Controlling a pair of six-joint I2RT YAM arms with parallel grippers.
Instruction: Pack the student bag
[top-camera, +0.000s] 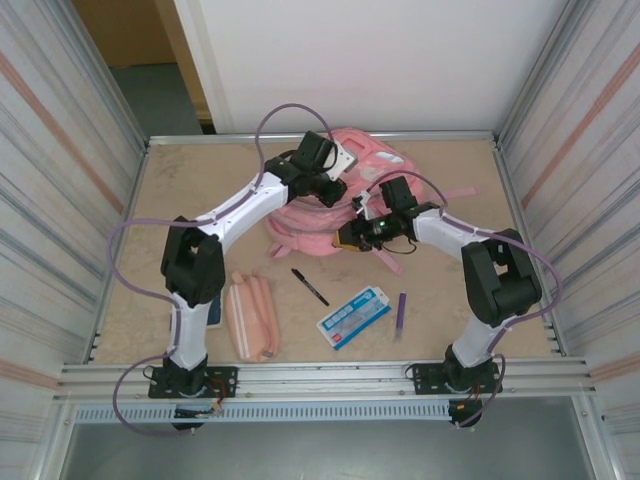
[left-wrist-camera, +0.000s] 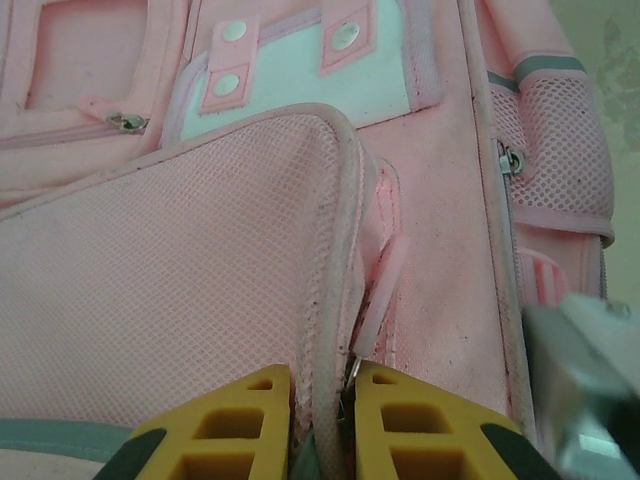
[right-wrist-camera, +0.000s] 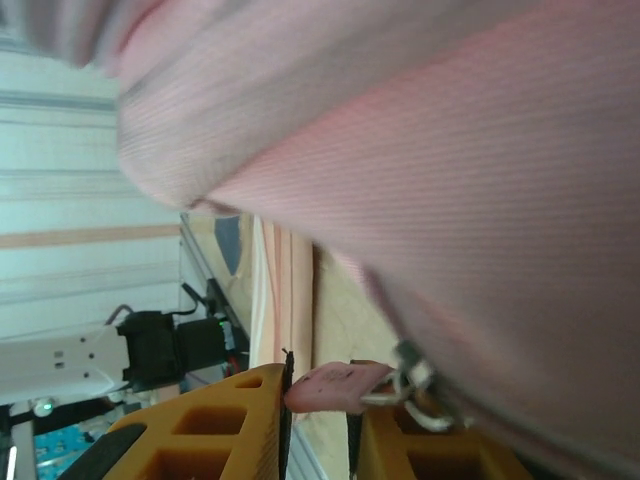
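**A:** What is lying nearest, along the front edge of the table (top-camera: 180, 180)?

**B:** A pink case (top-camera: 250, 316) is lying by the left base. A black pen (top-camera: 310, 286), a blue card (top-camera: 353, 316) and a purple marker (top-camera: 401, 312) are spreading toward the right base.

**A:** How is the right arm standing?

**B:** It is rising from the near right corner and folding at a raised elbow by the right edge. From there it is reaching left, low over the table. The right gripper (top-camera: 350, 235) is meeting the near side of the bag (top-camera: 300, 232), about mid-table.

**A:** And its fingers?

**B:** In its wrist view they are pinching a pink tab (right-wrist-camera: 335, 387), which a metal ring is joining to the bag.

**A:** And the left arm?

**B:** It is rising from the near left corner, bending at the elbow and stretching diagonally toward the far middle. Its wrist is tipping down over the bag.

**A:** Is the left gripper (left-wrist-camera: 322, 375) gripping anything?

**B:** Its fingers are sitting almost together, pinching the piped rim of the bag's mesh pocket.

**A:** Where is the bag itself?

**B:** It is lying by the middle of the far edge, with one strap trailing toward the right edge.
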